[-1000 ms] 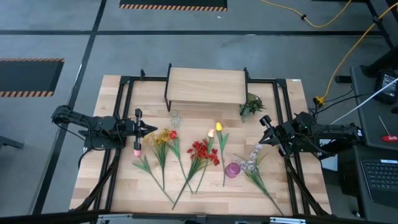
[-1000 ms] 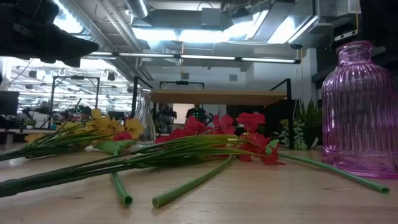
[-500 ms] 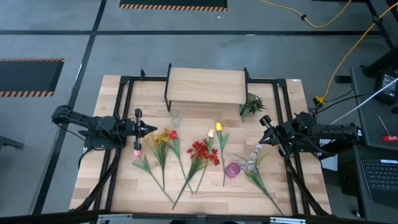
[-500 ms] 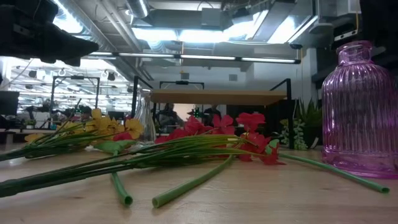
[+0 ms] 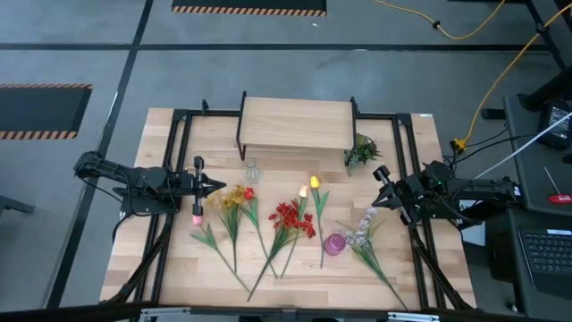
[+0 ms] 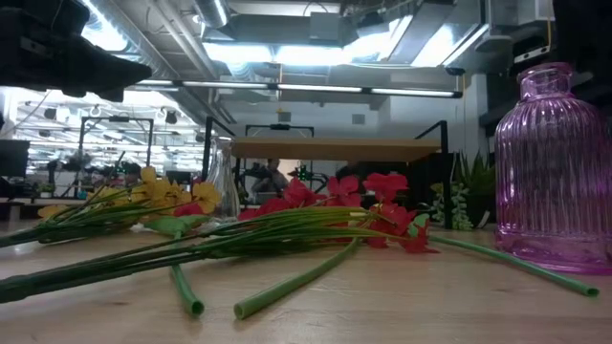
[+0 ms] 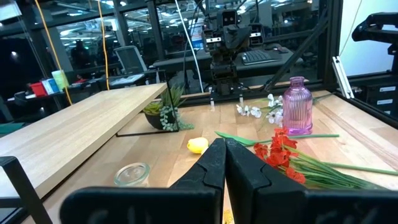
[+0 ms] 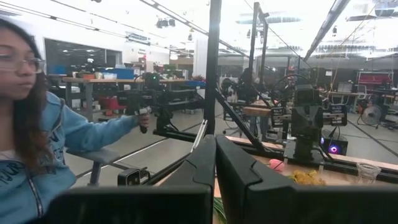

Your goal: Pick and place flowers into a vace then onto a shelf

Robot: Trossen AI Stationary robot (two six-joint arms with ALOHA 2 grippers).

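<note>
The flowers lie flat on the table in front of the shelf [image 5: 297, 123]: a yellow spray [image 5: 234, 197], a red spray [image 5: 290, 217], a white spray [image 5: 362, 228], a pink tulip [image 5: 197, 217], and orange and yellow tulips [image 5: 308, 188]. A purple ribbed glass vase [image 5: 334, 243] stands upright among them. My left gripper [image 5: 217, 186] is shut, hovering near the table's left side beside the yellow spray. My right gripper [image 5: 379, 172] is shut, near the table's right side above the white spray. In the left wrist view its shut fingers [image 7: 224, 158] point toward the red spray [image 7: 280, 149] and the vase [image 7: 297, 106].
A small clear glass vase [image 5: 251, 167] stands in front of the shelf, and a green leafy sprig in a pot [image 5: 360, 150] sits by the shelf's right end. Black frame rails run along both table sides. A person [image 8: 31, 124] stands beyond the table in the right wrist view.
</note>
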